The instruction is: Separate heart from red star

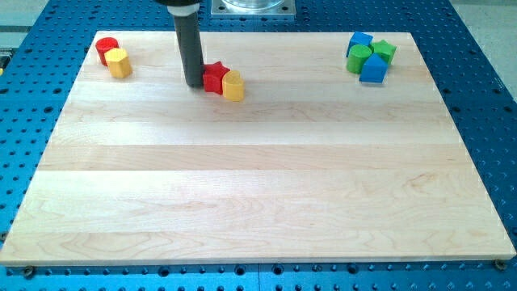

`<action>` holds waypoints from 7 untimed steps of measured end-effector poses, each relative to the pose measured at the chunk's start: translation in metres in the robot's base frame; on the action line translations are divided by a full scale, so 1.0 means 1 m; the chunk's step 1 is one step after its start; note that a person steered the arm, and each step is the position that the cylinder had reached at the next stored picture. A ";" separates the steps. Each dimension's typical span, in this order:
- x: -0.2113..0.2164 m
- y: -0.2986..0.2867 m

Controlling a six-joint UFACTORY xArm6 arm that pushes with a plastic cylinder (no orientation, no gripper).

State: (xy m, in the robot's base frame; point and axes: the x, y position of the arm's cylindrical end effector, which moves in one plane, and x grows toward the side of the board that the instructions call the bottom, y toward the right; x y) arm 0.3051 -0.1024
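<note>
Your rod carries no hand; my tip [194, 83] touches the red star [214, 77] on its left, and the yellow heart [233, 86] touches the star's right

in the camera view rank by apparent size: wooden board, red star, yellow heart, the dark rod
1. wooden board
2. dark rod, tip left of the star
3. red star and yellow heart: look alike, unranked

A pale wooden desk [258, 202] of glued planks fills most of the view under even, soft light. Around it runs a blue perforated metal surface [485, 105], and a grey metal plate [252, 8] sits at the view's top.
</note>
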 end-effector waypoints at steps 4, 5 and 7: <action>0.069 0.068; 0.073 0.095; 0.116 0.016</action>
State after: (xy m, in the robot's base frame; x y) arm 0.4211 -0.0861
